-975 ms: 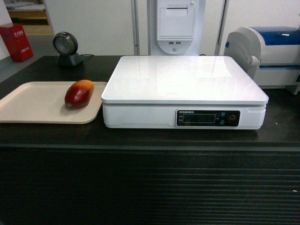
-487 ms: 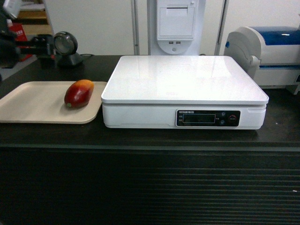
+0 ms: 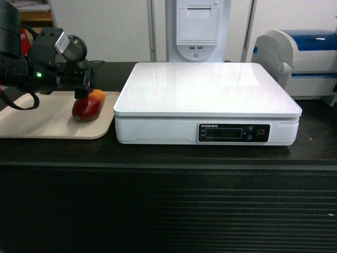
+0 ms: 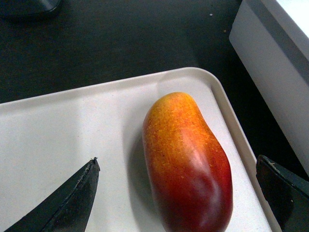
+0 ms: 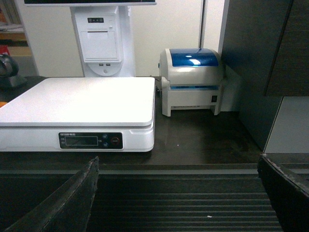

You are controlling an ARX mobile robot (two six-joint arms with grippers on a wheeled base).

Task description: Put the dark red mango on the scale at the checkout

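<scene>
Mango [image 4: 188,164] lies on the beige tray [image 4: 58,140], just left of the white scale [image 3: 208,103] on the dark counter [image 3: 168,153]. Left gripper [image 4: 178,193] hovers over it, fingers spread to either side, not touching. Right gripper [image 5: 178,193] hangs open before the counter's ribbed front

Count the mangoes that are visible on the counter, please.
1. The glossy dark red and orange mango lies on the flat beige tray, left of the white rectangular scale. No other fruit is visible.
</scene>
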